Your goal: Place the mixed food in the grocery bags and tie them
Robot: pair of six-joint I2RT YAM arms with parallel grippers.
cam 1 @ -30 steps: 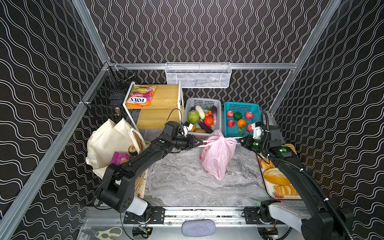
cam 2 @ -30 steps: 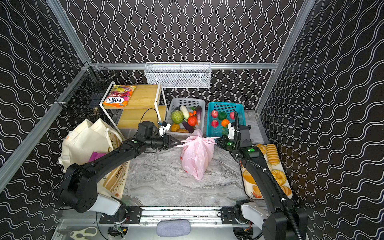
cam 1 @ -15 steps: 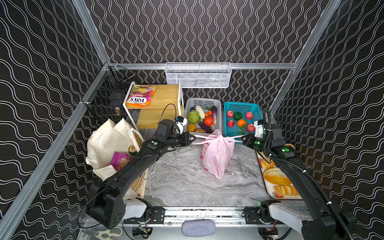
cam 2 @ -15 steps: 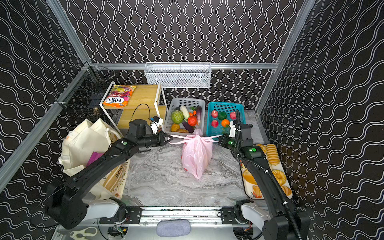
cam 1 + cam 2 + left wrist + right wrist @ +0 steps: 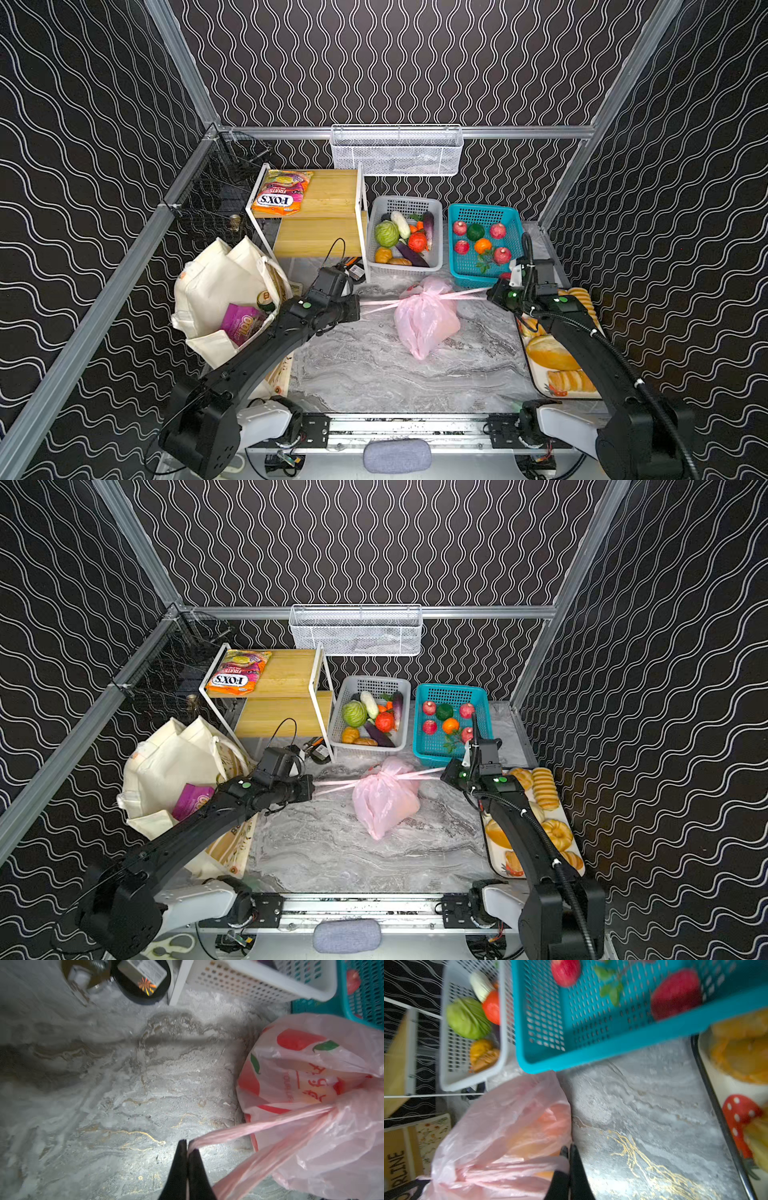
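The pink bag point(image 5: 426, 320) lies in the middle of the worktop point(image 5: 374, 374), just in front of the white basket point(image 5: 405, 203) and the blue basket point(image 5: 461, 272). It is full and bunched tight at the neck. Its two thin handles go out from the neck, one to each side, and both are pulled straight.

The left hand point(image 5: 188, 1147) is pinched together on the left handle point(image 5: 380, 305). Its two black fingers meet with the pink strip between them.

The right hand point(image 5: 568, 1150) is pinched together on the right handle point(image 5: 469, 292). This hand is close to the front of the blue basket.

The tote point(image 5: 216, 282) stands at the left edge of the worktop, well apart from the pink bag. Its mouth is open, and a purple packet point(image 5: 241, 326) sticks out of it.
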